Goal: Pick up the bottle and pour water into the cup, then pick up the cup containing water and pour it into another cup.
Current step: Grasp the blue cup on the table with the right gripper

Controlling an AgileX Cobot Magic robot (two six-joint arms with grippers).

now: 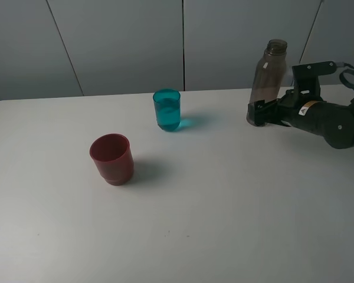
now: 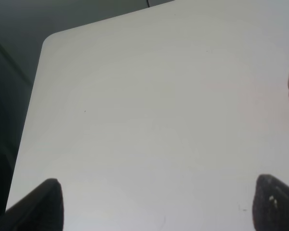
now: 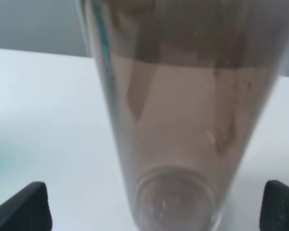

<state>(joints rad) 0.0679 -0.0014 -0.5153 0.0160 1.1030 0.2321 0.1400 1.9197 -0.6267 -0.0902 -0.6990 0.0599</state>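
closest to the front stretches the smooth, matte white table (image 1: pixel 224 224), its far-left corner rounded. on it, left of centre, stands another cup (image 1: pixel 112 159): squat, wide, opaque dark red plastic that tapers down to a stepped base, upright with its round mouth open. farther back and a little to the right is the cup (image 1: pixel 167 110), a slim, straight-sided tumbler of translucent teal-blue plastic, also upright, throwing a bluish glow onto the table beside it; the two cups are well apart. whether it holds any water i cannot tell. over at the far right rises the bottle (image 1: pixel 270 76), tall and slender, smoky grey-brown see-through plastic with a narrow threaded neck and no cap, standing on its round base near the back edge. the right gripper (image 1: pixel 257 114), black and blocky on a dark jointed arm, sits low around the foot of the bottle with its jaws apart; in the right wrist view its dark fingers (image 3: pixel 24 207) stand out to either side, with bare table showing between each one and the bottle's wall, so nothing is clamped. the left gripper (image 2: pixel 156 207) hangs over the bare left part of the table, its two black tips spread wide with nothing between them, and the red cup's side shows at the edge of that view.
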